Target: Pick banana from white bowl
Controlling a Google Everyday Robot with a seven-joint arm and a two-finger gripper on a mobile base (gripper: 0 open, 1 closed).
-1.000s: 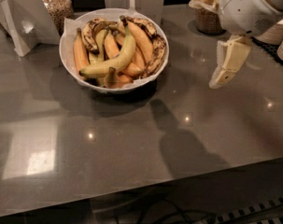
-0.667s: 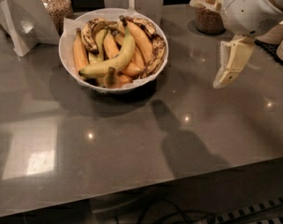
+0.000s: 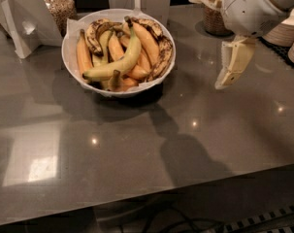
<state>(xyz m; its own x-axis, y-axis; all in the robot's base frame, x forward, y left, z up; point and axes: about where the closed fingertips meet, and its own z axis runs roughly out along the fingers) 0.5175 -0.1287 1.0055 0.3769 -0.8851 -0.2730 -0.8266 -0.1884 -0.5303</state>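
Little is altered above the bench [image 3: 137,159]: the gripper [image 3: 224,80] is kept hanging over it, empty, and is shifted only slightly toward the bowl [image 3: 65,50]. Whether the jaws are apart or together cannot be told. The banana [image 3: 121,59] is left untouched atop the pile in the bowl, well left of the jaws and slightly beyond. The approach is judged barely begun.

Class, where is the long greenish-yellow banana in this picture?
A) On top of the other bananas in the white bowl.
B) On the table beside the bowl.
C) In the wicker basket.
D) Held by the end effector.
A: the banana lies on the other bananas in the white bowl; the end effector hangs over the table to the bowl's right, apart from it.
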